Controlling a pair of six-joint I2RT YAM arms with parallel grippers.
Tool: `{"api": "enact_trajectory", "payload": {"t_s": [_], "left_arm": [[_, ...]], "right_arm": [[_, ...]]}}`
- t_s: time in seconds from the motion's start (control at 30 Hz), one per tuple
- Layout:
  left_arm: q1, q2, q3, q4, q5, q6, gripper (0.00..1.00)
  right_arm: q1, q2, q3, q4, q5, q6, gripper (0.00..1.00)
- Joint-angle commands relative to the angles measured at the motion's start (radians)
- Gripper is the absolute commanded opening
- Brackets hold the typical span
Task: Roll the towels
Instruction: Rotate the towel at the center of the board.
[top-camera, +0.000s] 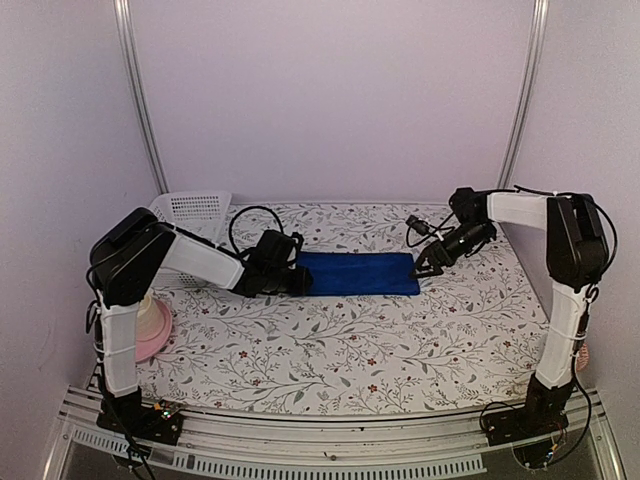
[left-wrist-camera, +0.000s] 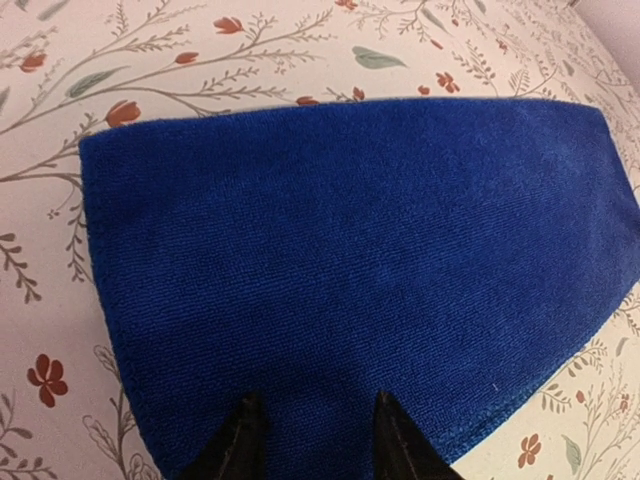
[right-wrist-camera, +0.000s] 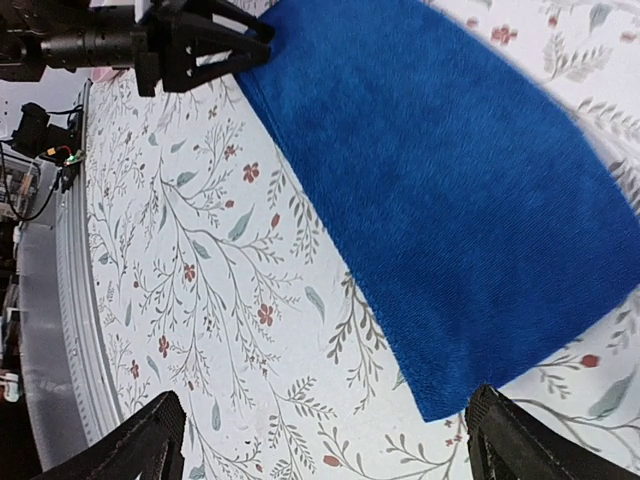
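Towel: the royal-blue towel (top-camera: 355, 273) is laid flat and unrolled on the table (top-camera: 330, 350), towards the middle of its far half.
Long axis: the towel's long axis is set left to right, roughly parallel to the table's near edge. One short end is pointed at the left arm, the other at the right arm.
Shape: a long, narrow rectangle with straight edges is seen.
Left side: the left pincer (left-wrist-camera: 318, 425) is held low over the towel's left short end. Its jaws are set partly apart, and flat blue cloth is seen between the two tips. No fold is seen pinched; whether the tips touch the cloth cannot be told.
Right side: the right pincer (right-wrist-camera: 325, 435) is held at the towel's right short end with its jaws spread wide, and nothing is gripped. In the right wrist view a corner of the towel is framed between the two fingers.
Table cover: a pale cloth printed with leafy sprigs and small red flowers is spread over the table.
Far left: a white perforated basket (top-camera: 195, 210) is set behind the left arm, apart from the towel.
Left edge: a round pink and white object (top-camera: 152, 325) is partly hidden by the left arm; its kind cannot be told.
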Motion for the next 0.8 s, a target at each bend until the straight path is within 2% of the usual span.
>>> {"api": "enact_trajectory", "payload": {"t_s": [0.0,0.13,0.3,0.4,0.5,0.77], "left_arm": [[0.064,0.023,-0.035,-0.055,-0.040,0.016,0.40],[0.103,0.084,0.050,-0.076,-0.050,0.068,0.46],[0.150,0.206,0.269,-0.169,-0.112,0.127,0.64],[0.184,0.207,0.323,-0.182,-0.117,0.121,0.80],[0.192,0.129,0.302,-0.158,-0.125,0.115,0.96],[0.173,-0.121,0.139,-0.084,-0.093,0.098,0.97]], "right_arm": [[-0.004,-0.101,-0.023,0.129,0.077,0.041,0.99],[0.000,-0.123,-0.051,0.196,0.129,0.079,0.99],[0.022,-0.153,-0.068,0.280,0.240,0.112,0.99],[0.071,-0.159,-0.074,0.349,0.411,0.121,0.99],[0.117,-0.126,-0.050,0.403,0.636,0.143,0.99],[0.164,0.063,0.193,0.407,0.797,0.175,0.99]]}}
